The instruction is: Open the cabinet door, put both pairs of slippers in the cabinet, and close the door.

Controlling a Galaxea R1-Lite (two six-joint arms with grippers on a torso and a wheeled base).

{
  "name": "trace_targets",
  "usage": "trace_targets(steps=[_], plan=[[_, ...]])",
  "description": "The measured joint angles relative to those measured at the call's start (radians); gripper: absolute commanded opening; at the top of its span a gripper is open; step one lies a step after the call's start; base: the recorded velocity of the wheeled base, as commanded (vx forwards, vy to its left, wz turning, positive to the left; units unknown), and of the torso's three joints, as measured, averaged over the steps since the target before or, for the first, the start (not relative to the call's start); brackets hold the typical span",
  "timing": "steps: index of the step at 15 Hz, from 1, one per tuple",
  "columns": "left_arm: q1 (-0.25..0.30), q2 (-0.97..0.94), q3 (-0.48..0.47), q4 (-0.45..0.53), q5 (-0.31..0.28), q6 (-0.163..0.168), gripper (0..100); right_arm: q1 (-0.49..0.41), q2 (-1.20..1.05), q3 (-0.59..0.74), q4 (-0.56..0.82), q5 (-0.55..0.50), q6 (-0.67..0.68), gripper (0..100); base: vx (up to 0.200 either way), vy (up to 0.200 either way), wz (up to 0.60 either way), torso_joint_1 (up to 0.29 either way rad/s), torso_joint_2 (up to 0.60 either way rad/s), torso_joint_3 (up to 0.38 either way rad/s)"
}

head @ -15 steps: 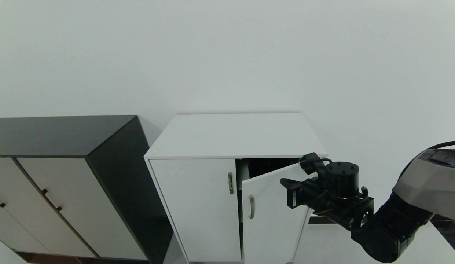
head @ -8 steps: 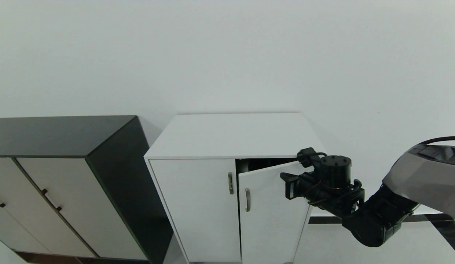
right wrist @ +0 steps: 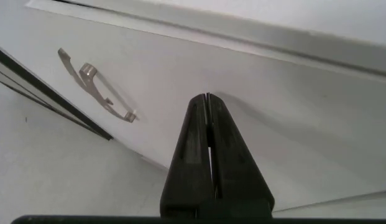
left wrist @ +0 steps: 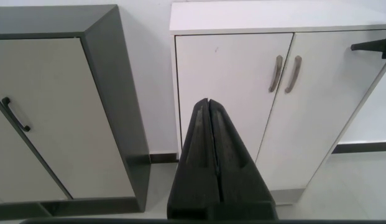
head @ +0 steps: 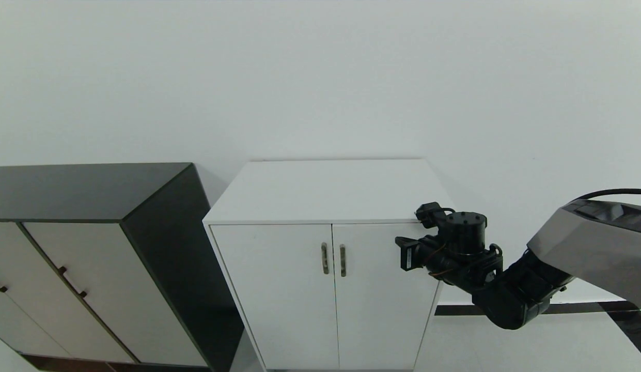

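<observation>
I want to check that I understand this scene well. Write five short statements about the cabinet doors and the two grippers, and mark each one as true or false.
1. Both doors of the white cabinet are shut. True.
2. The right gripper is wide open. False: its fingers are pressed together.
3. The right gripper grips the right door's handle. False: its tip is at the flat door panel, apart from the handle.
4. A dark cabinet stands beside the white cabinet, on the robot's left. True.
5. The left gripper holds a slipper. False: it is shut on nothing, in front of the cabinets.
</observation>
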Motion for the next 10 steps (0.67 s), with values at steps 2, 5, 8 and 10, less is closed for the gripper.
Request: trace_targets(steps=[2, 5, 8, 10], plan=[[0.0, 0.0, 0.0, 0.0, 0.0, 0.0, 0, -0.005, 0.003, -0.012, 0.01, 0.0, 0.0, 0, 0.0, 0.0, 0.0, 0.0, 0.0, 0.0], [0.0, 0.0, 0.0, 0.0, 0.0, 0.0, 0, -0.009, 0.008, -0.027, 0.012, 0.0, 0.0, 0, 0.0, 0.0, 0.0, 0.0, 0.0, 0.0], [0.0, 0.0, 0.0, 0.0, 0.0, 0.0, 0, -0.01, 0.01, -0.031, 0.01, 0.0, 0.0, 0, 0.0, 0.0, 0.0, 0.0, 0.0, 0.0], [0.0, 0.0, 0.0, 0.0, 0.0, 0.0, 0, -0.008, 0.003, -0.012, 0.007, 0.0, 0.0, 0, 0.0, 0.0, 0.0, 0.0, 0.0, 0.0]])
